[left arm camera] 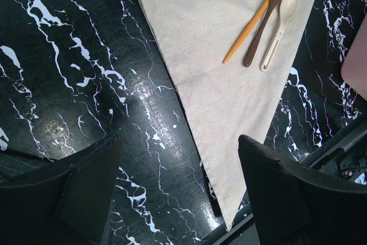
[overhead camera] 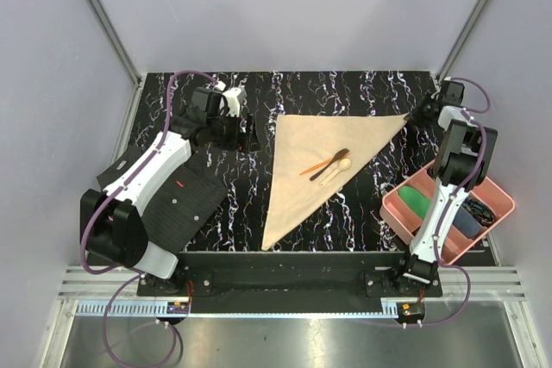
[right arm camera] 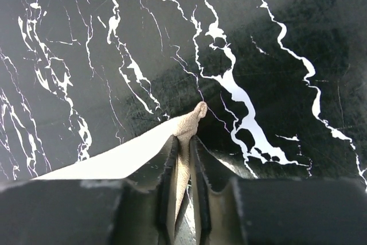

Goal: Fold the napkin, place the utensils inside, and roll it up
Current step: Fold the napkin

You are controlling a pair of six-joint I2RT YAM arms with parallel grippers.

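Note:
The beige napkin lies as a triangle on the black marble table, one point toward the near edge and one toward the right. On it lie a thin orange stick utensil, a dark brown fork and a pale wooden spoon. All three also show in the left wrist view: stick, fork, spoon. My right gripper is shut on the napkin's right corner. My left gripper is open and empty, above the table at the napkin's left edge.
A black dotted mat with a red mark lies at the near left under the left arm. A pink tray with small green, blue and black items stands at the near right, beside the right arm. Purple walls enclose the table.

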